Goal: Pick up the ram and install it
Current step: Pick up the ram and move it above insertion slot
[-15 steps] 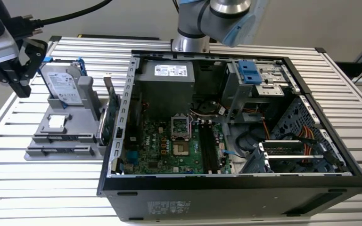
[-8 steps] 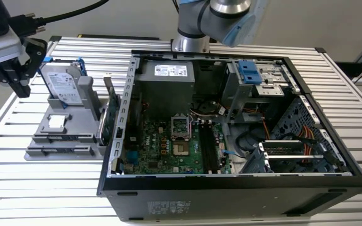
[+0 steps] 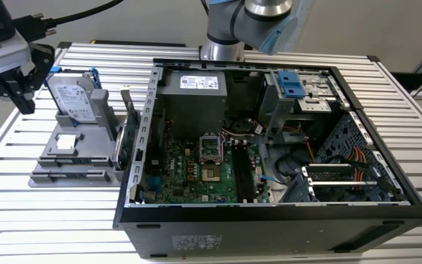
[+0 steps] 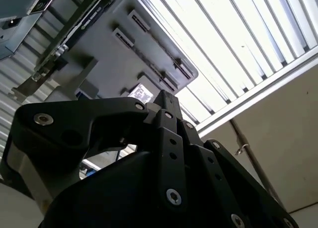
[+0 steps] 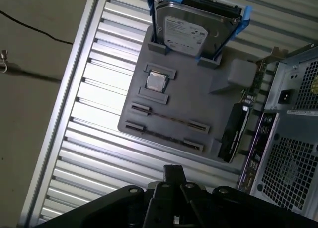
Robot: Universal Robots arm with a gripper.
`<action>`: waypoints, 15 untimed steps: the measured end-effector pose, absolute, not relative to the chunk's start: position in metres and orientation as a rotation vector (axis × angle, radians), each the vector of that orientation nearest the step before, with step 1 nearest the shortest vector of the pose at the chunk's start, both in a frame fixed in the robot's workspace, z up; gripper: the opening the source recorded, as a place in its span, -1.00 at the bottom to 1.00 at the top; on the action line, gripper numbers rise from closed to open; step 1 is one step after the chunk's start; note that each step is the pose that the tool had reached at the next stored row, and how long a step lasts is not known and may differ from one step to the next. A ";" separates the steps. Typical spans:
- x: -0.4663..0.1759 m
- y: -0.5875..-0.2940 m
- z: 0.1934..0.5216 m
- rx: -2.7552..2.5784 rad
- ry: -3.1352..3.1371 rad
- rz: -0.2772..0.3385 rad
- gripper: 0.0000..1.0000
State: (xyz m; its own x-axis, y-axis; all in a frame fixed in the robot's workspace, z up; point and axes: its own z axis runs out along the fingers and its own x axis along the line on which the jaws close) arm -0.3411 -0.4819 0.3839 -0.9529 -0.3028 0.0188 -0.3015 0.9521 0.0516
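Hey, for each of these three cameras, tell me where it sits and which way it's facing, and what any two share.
Exterior view: off the arm, above, looking down into the open computer case on the slatted table; the arm and the tool show.
First wrist view: on the wrist, looking down past the tool at the gray tray and its hard drive.
Second wrist view: on the wrist, looking along the tool's back toward the tray.
Shared: all three show the tool and tray.
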 end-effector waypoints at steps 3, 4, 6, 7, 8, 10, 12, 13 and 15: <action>-0.341 -0.482 0.384 0.518 -3.070 -0.074 -1.00; -0.341 -0.482 0.384 0.528 -3.068 -0.074 -1.00; -0.341 -0.482 0.384 0.548 -3.064 -0.074 -1.00; -0.341 -0.482 0.384 0.558 -3.062 -0.074 -1.00; -0.341 -0.482 0.384 0.568 -3.060 -0.074 -1.00; -0.341 -0.482 0.384 0.588 -3.056 -0.073 -1.00; -0.341 -0.482 0.384 0.607 -3.052 -0.073 -1.00; -0.341 -0.482 0.384 0.616 -3.050 -0.073 -1.00; -0.341 -0.482 0.384 0.634 -3.046 -0.073 -1.00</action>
State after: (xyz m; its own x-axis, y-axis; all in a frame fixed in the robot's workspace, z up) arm -0.3411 -0.4818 0.3839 -0.9166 -0.3994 0.0189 -0.3980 0.9159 0.0516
